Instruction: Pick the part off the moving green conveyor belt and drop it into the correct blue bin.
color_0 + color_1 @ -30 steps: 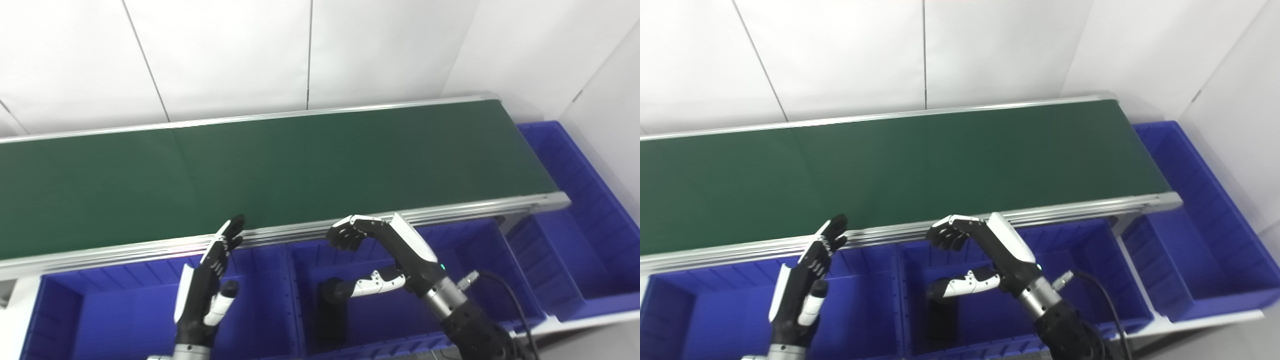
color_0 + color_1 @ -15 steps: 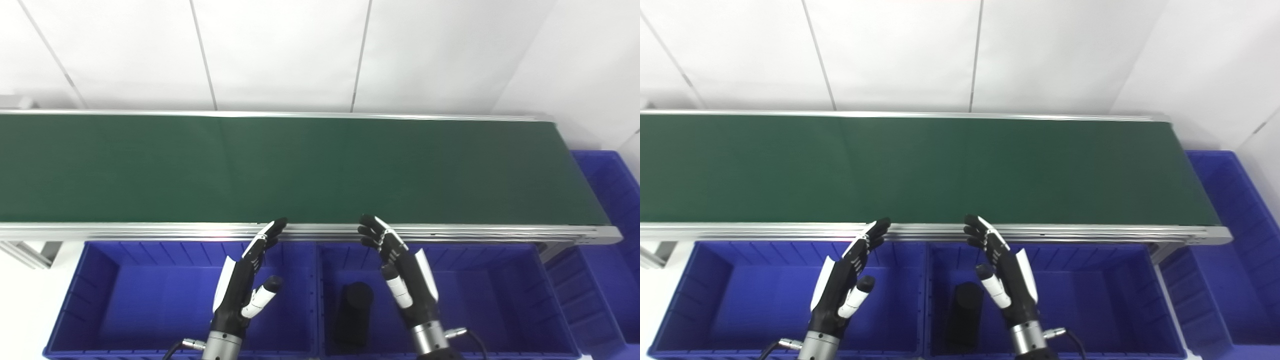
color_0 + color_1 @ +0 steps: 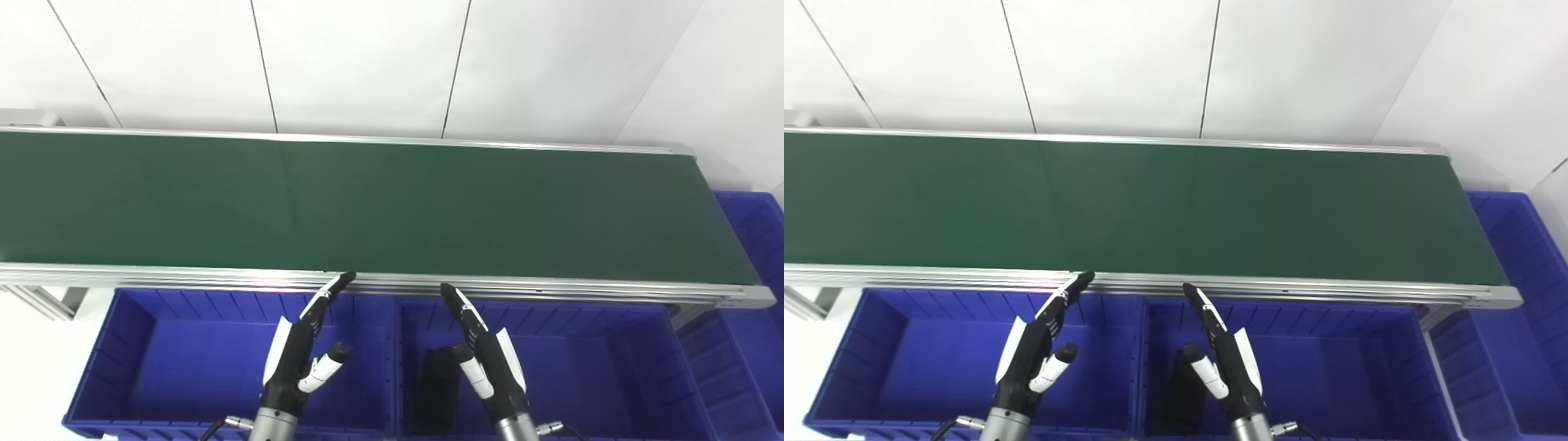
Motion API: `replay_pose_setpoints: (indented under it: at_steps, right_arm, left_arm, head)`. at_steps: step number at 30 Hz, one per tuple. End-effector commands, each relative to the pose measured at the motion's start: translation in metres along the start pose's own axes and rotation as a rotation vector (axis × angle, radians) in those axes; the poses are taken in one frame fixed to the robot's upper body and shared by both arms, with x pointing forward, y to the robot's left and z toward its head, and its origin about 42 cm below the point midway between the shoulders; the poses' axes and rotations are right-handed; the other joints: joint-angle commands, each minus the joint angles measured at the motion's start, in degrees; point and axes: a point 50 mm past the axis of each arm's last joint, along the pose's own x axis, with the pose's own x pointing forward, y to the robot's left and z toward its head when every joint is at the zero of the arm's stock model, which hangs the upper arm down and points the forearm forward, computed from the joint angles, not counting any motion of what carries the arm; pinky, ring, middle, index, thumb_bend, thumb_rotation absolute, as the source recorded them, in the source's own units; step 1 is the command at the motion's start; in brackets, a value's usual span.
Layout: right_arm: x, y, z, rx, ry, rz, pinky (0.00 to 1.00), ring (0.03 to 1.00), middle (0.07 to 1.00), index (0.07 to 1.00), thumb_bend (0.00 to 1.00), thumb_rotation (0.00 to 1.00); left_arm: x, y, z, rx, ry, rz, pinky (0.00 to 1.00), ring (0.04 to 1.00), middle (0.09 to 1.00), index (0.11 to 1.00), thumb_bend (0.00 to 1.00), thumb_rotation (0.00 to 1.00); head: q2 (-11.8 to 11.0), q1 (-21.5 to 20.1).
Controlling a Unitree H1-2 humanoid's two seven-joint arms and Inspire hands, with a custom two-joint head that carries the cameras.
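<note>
While the dark cylindrical part (image 3: 438,383) lies in the middle blue plastic bin (image 3: 612,373), both the left robot hand (image 3: 300,355) and the right robot hand (image 3: 484,355) hover released, holding nothing.

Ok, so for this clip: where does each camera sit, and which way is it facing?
Left eye view: on the head, looking down and forward at the green conveyor belt and the blue bins before it; left hand and right hand rise from the bottom edge.
Right eye view: beside it, same aim; everything sits a little further left.
Shared: belt, bins, both open hands, and the black part lying in the middle bin.
</note>
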Motion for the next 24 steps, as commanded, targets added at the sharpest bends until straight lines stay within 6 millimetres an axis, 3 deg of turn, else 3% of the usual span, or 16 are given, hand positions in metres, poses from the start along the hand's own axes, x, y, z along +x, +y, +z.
replay_pose_setpoints:
  at_steps: [1, 14, 24]
  right_arm:
    - [0.009, 0.001, 0.011, 0.006, -0.083, -0.011, 0.95, 0.955, 0.948, 0.943, 0.81, 1.0]
    - [0.013, 0.008, 0.02, -0.004, -0.128, -0.074, 0.94, 0.951, 0.947, 0.93, 0.81, 1.0]
    - [0.017, 0.02, 0.033, 0.027, -0.178, -0.033, 0.88, 0.902, 0.9, 0.904, 0.84, 0.98]
  left_arm:
    - [0.006, 0.004, 0.007, 0.009, -0.062, 0.016, 0.92, 0.912, 0.9, 0.856, 0.81, 0.94]
    - [0.004, 0.004, 0.003, 0.008, -0.049, 0.005, 0.91, 0.913, 0.9, 0.849, 0.83, 0.93]
    - [0.005, 0.003, 0.001, 0.008, -0.046, 0.004, 0.92, 0.914, 0.9, 0.849, 0.82, 0.94]
  head:
    - [-0.21, -0.16]
    - [-0.9, -1.14]
    - [-1.41, -1.04]
